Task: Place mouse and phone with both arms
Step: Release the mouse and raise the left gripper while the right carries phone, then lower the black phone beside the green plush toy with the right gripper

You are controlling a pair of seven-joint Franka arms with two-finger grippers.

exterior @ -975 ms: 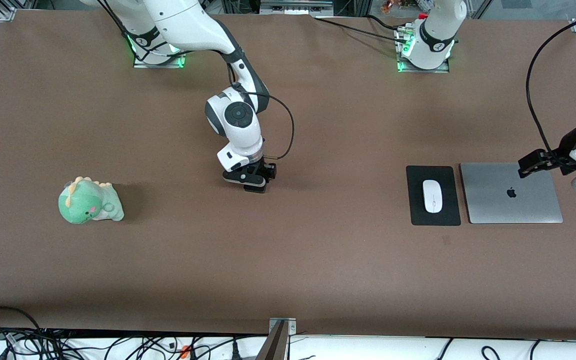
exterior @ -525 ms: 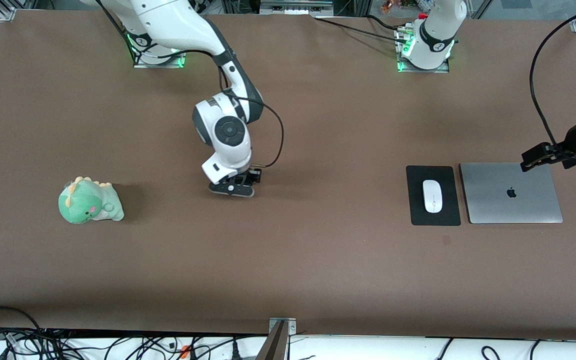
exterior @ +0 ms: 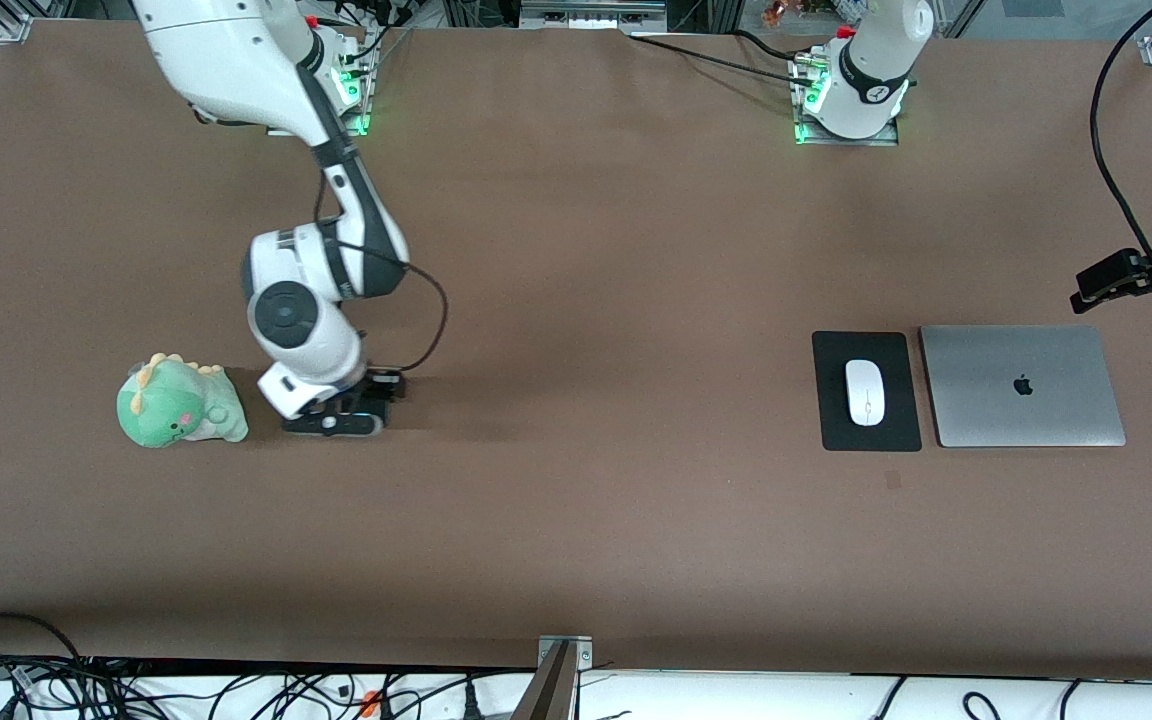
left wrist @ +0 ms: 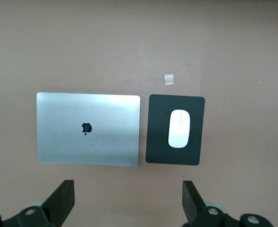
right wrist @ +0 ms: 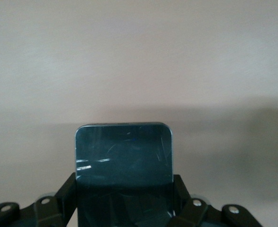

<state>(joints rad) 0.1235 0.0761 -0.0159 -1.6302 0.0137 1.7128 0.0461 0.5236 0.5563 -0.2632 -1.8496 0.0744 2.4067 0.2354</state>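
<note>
Mouse [exterior: 864,392] sits on black pad [exterior: 866,391] beside laptop [exterior: 1022,386]: this half looks done. Phone [right wrist: 123,158] clamped in right gripper [exterior: 336,420], low over table [exterior: 576,520] next to plush dinosaur [exterior: 179,402]; placing remains. Left gripper [exterior: 1126,280] wide, empty, above table's left-arm end.

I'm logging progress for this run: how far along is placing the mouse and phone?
Done: the mouse lies on the black pad beside the laptop, and the left tool hangs open above them. In hand: the right tool grips the phone near the plush dinosaur. Left: setting the phone down.
</note>
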